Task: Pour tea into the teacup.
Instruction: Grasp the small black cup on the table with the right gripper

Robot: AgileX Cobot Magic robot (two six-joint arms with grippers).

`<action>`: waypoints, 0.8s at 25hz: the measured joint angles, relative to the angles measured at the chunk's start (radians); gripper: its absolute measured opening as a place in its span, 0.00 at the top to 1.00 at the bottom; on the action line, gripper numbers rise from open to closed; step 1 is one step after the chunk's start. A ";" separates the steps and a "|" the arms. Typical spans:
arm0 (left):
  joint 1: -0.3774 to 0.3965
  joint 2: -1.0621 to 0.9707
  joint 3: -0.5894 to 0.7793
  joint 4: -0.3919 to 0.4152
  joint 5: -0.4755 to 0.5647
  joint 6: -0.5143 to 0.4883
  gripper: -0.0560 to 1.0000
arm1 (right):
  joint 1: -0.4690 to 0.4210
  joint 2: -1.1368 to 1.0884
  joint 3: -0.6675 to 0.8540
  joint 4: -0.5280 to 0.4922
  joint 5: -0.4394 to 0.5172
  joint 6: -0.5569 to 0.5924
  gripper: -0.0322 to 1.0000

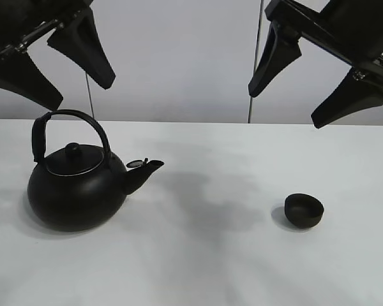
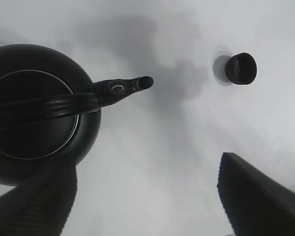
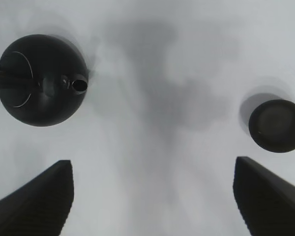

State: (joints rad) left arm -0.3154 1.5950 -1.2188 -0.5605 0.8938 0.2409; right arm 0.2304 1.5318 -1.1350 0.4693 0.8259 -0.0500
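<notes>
You had the teacup (image 1: 304, 211), a small matte dark handleless bowl, contents unreadable, well off the spout side of the lidded kettle (image 1: 76, 191), left gripper (image 1: 82, 92) and right gripper (image 1: 286, 105) both gaping wide.

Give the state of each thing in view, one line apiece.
Round black kettle with arched handle: upright on white table, lid on, ungripped.
Small matte black-brown handleless teacup: upright, looks empty.
Left gripper: open, holding nothing.
Right gripper: open, holding nothing.
</notes>
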 joint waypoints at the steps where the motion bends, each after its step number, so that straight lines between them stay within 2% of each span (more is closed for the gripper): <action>1: 0.000 0.000 0.000 0.000 0.000 0.000 0.41 | 0.000 0.000 0.000 0.000 0.003 0.000 0.38; 13: 0.000 0.000 0.000 0.000 0.000 0.000 0.41 | 0.000 0.000 0.000 -0.002 0.034 -0.003 0.38; 16: 0.000 0.000 0.000 0.000 0.000 0.000 0.41 | 0.000 0.000 0.000 -0.030 0.062 -0.003 0.38; 20: 0.000 0.000 0.000 0.000 0.000 0.000 0.41 | 0.000 0.000 -0.026 -0.124 0.131 0.014 0.38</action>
State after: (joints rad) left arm -0.3154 1.5950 -1.2188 -0.5605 0.8938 0.2409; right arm 0.2304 1.5320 -1.1606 0.3458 0.9565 -0.0365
